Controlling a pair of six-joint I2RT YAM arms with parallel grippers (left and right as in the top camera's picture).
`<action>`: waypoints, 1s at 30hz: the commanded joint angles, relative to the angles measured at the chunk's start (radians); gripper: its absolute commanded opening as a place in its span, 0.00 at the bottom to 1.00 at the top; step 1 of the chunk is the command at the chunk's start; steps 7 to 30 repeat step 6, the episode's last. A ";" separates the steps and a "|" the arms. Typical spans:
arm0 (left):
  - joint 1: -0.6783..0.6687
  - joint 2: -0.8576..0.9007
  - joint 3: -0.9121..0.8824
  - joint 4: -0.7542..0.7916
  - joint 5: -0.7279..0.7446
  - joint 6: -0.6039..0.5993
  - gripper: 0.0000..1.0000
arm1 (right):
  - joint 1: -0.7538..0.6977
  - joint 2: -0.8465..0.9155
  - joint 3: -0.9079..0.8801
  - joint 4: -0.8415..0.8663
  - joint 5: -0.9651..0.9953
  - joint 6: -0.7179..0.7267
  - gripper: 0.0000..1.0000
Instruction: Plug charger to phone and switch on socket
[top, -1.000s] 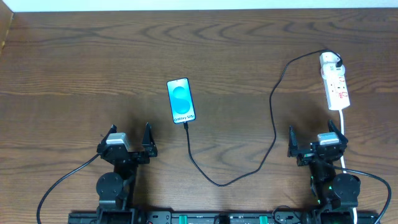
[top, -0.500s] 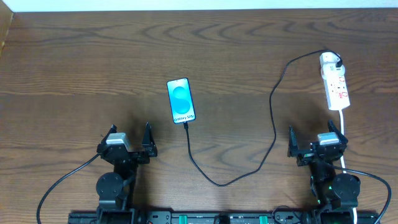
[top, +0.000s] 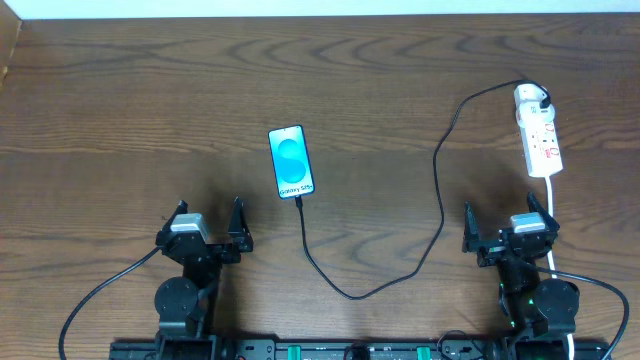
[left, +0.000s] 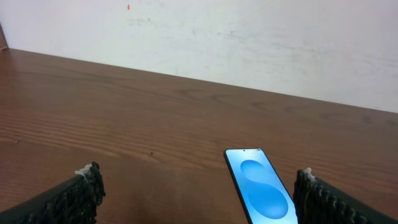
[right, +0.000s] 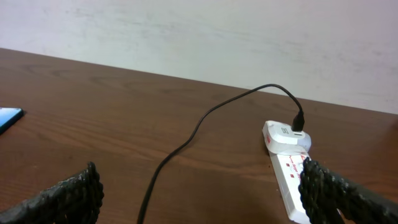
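I am holding my left pincer (top: 205, 228) spread wide and empty, raised well above the near edge of the bench (top: 120, 120). My right pincer (top: 508, 232) is likewise gaping, pinching nothing.

Looking outward from the left pincer, the phone (top: 291, 162) is lying flat just ahead and a little to the right, near the middle of the bench, with its screen glowing blue. The charger (top: 440, 200) is running from the phone's near end, looping toward me, then climbing away to its white plug head (top: 530, 98), which is sitting in the far end of the socket (top: 538, 132). The socket is lying ahead of my right pincer, well apart from the phone.

I am judging the plugging-in as done, since the cable tip appears to be meeting the phone's near edge. Whether the switch is on, I cannot tell; the red marks are too small to read.

The phone's long axis is running near to far, leaning slightly, with its charging end pointing toward me. The socket is lying much the same way, its white cord trailing back past my right pincer.
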 joint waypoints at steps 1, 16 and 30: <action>0.004 -0.007 -0.008 -0.048 -0.013 0.017 0.98 | 0.000 -0.005 -0.002 -0.004 0.000 0.008 0.99; 0.004 -0.007 -0.008 -0.048 -0.013 0.017 0.98 | 0.000 -0.005 -0.002 -0.004 0.000 0.008 0.99; 0.004 -0.007 -0.008 -0.048 -0.013 0.017 0.98 | 0.000 -0.005 -0.002 -0.004 0.000 0.008 0.99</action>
